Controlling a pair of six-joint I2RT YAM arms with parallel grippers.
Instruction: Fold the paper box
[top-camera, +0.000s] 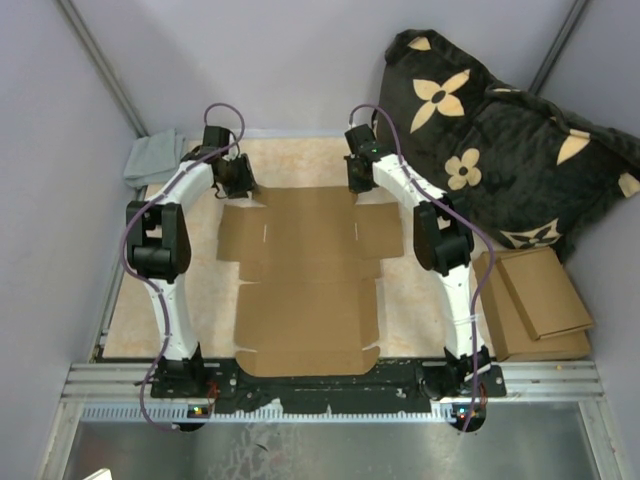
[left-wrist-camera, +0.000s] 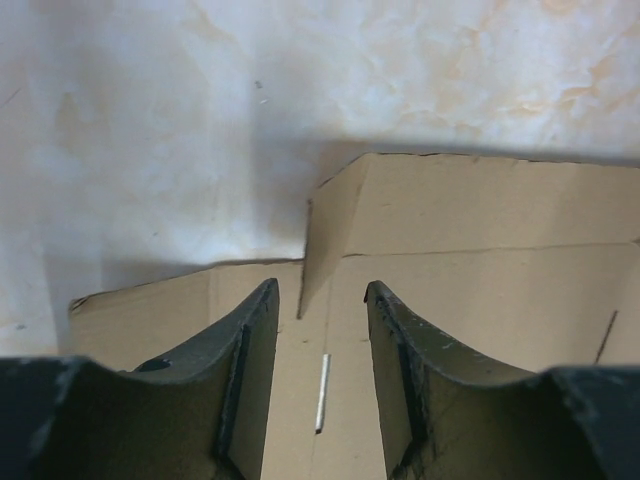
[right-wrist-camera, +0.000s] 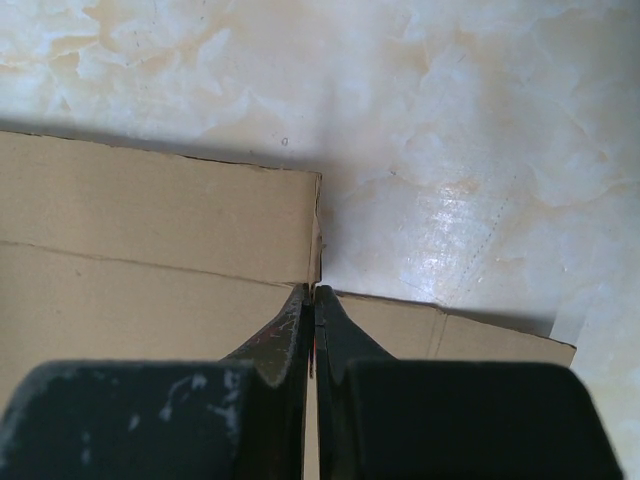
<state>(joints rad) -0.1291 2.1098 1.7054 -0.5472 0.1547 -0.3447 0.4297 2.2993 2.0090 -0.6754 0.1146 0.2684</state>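
We're seeing the paper box (top-camera: 305, 290) lying flat and unfolded on the worktop (top-camera: 405, 310) between both arms: plain brown corrugated, slits showing. Left claw (left-wrist-camera: 321, 290) is sitting half spread astride its raised far-left flap edge, gripping nothing. Right claw (right-wrist-camera: 314, 292) is sitting fully closed at the far-right corner.

The paper box (top-camera: 305, 285) lies flat on the table (top-camera: 130, 300) between the two arms, with the left gripper (top-camera: 243, 190) at its far-left corner and the right gripper (top-camera: 357, 185) at its far-right corner. A cloth (top-camera: 152, 160) lies far left, and a cushion (top-camera: 490, 140) and stacked cardboard pieces (top-camera: 535, 305) lie to the right.
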